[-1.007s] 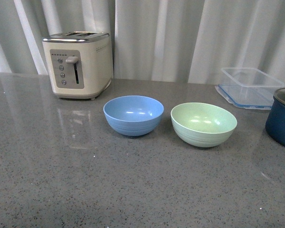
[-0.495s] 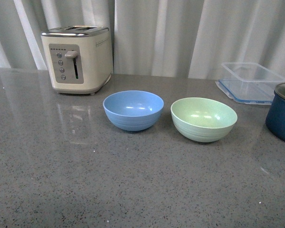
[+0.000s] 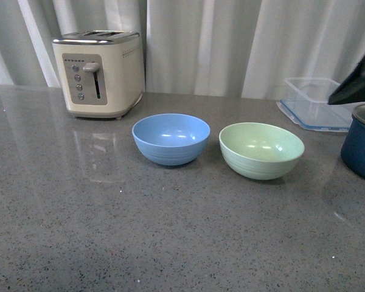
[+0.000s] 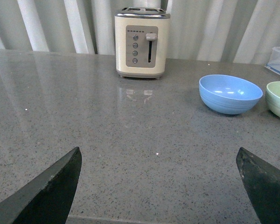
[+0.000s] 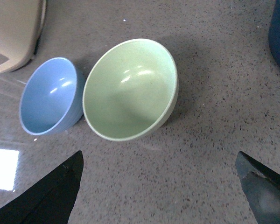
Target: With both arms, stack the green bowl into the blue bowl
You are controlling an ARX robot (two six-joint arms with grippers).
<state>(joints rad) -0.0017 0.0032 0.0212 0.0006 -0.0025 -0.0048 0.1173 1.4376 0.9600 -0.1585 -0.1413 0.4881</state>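
Grey countertop [image 3: 109, 231] fills the front view, pale curtain [image 3: 201, 42] behind it. Cream toaster [image 3: 99, 73] sits back left, navy pot [image 3: 362, 146] at the right edge, clear container [image 3: 316, 103] behind the pot.

The blue bowl [image 3: 171, 139] is mid-counter and upright. The green bowl [image 3: 261, 150] is just beside it on its right, also upright, with a narrow gap between them. Both are empty and nothing is stacked yet.

What changed: my right arm [image 3: 358, 82] has come into the front view at the far right, above the container. A second ago neither arm showed there. The bowls look unmoved relative to each other; only the framing drifted a bit.

Right gripper [image 5: 159, 155] has its fingers spread wide and holds nothing. It hangs above the counter, and both bowls show in its wrist view. Left gripper [image 4: 158, 150] is also spread and empty. It sits low over bare counter, well apart from the blue bowl.

I read this as the start of the reach for the green bowl, grasp not yet made. The pot is close on that side, so I'd mind the clearance.
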